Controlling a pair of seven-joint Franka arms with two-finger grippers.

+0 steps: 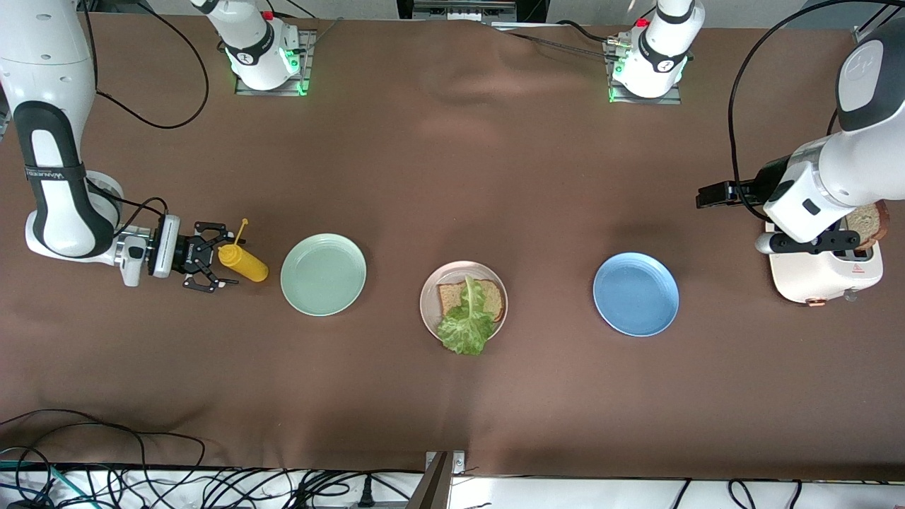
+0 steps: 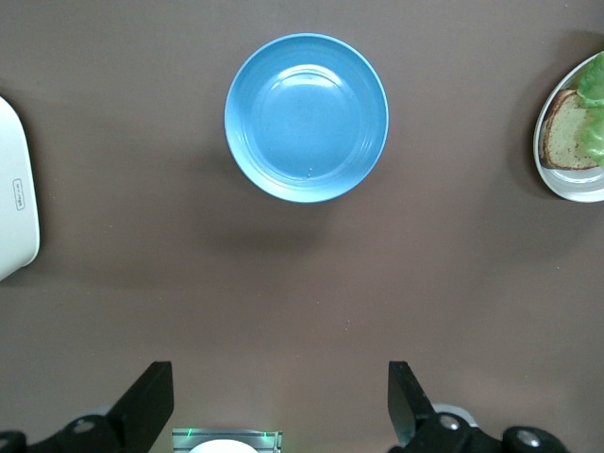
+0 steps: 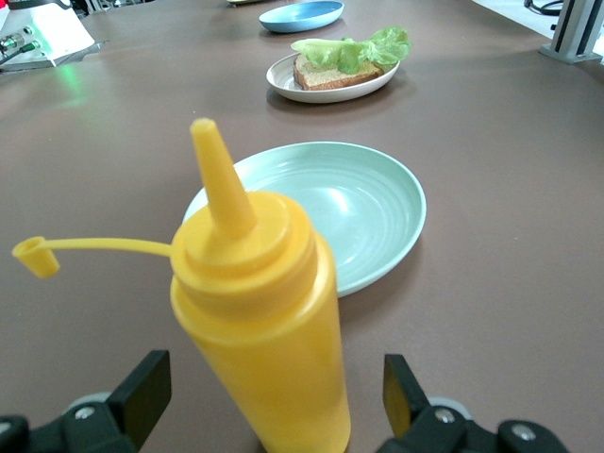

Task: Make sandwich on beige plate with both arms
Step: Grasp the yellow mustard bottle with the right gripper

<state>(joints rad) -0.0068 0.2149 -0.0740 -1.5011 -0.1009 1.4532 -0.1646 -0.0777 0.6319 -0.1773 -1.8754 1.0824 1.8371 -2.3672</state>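
The beige plate [image 1: 428,311] sits at mid-bench, between the mint green plate [image 1: 323,274] and the blue plate [image 1: 635,294]. It carries one bread slice [image 1: 489,297] with the lettuce leaf [image 1: 466,326] laid across it and overhanging the rim toward the front camera; the sandwich thus lacks its top slice. A second slice [image 1: 868,223] stands in the toaster [image 1: 826,276] at the left arm's end, ready for pickup. The left hand [image 2: 281,404] hangs above the bench near the toaster, fingers spread, holding nothing. The right hand [image 1: 210,266] lies low with fingers spread on either side of the uncapped yellow squeeze bottle [image 1: 244,262], not yet pinching it, probably a pre-grasp alignment.
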